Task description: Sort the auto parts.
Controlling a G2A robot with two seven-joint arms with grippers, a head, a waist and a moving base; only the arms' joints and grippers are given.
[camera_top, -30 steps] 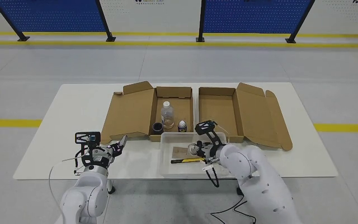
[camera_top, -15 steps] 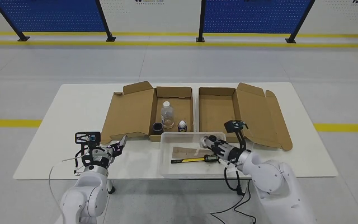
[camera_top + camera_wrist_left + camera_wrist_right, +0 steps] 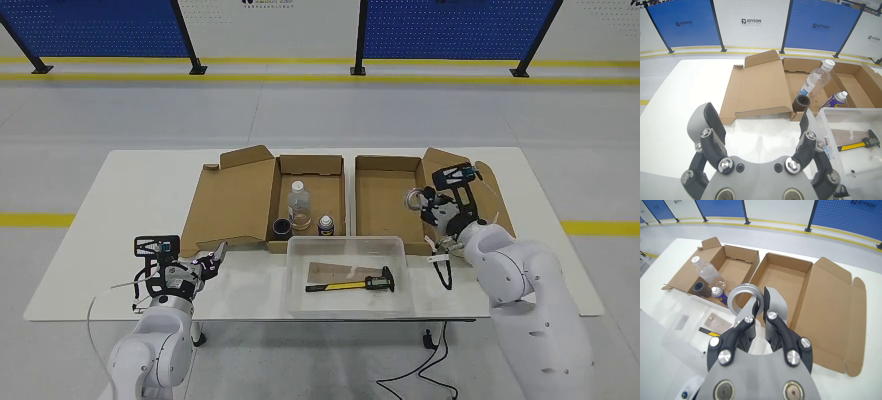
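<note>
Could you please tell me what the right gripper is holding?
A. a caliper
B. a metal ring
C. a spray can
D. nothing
B: in the right wrist view, the right gripper is shut on the rim of a metal ring.

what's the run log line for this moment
right pincer: shut on metal ring, held up at right box | left pincer: open, over table beside left box | bin: caliper inside
</note>
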